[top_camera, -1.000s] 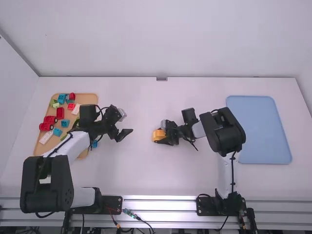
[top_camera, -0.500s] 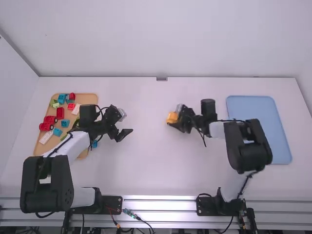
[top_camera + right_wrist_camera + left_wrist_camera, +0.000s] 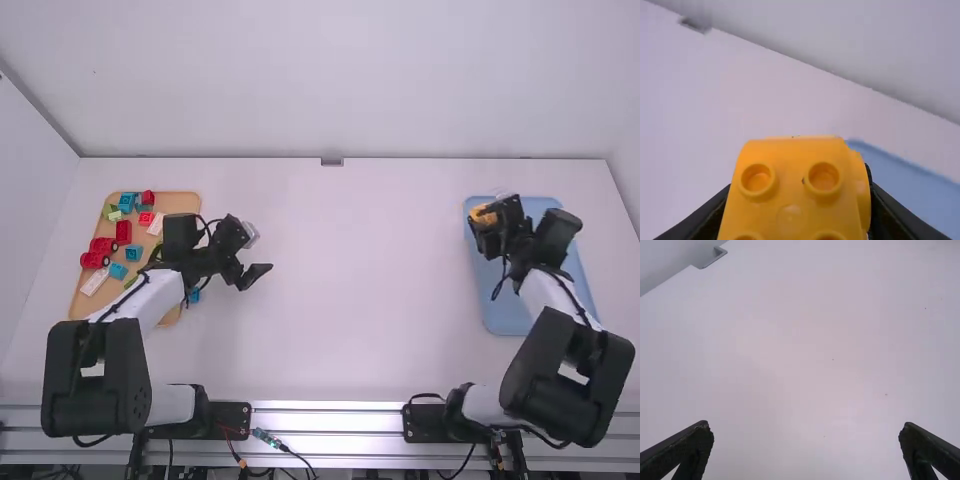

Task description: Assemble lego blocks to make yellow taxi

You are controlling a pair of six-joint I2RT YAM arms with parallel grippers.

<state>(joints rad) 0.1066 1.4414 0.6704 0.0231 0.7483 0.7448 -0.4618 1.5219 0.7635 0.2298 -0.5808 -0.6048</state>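
there it is, the yellow block (image 3: 482,214), clamped between the jaws of the right gripper (image 3: 489,220) over the far left corner of the blue tray (image 3: 510,315), while the left gripper (image 3: 257,270), empty, its jaws spread wide, hangs over the desk (image 3: 330,370) just off the wooden tray's (image 3: 187,203) right edge.

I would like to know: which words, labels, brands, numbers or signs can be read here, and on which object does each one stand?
No readable text on the yellow block.
None readable on the blue tray.
The white block and red blocks on the tan tray: too small to tell whether they carry print.
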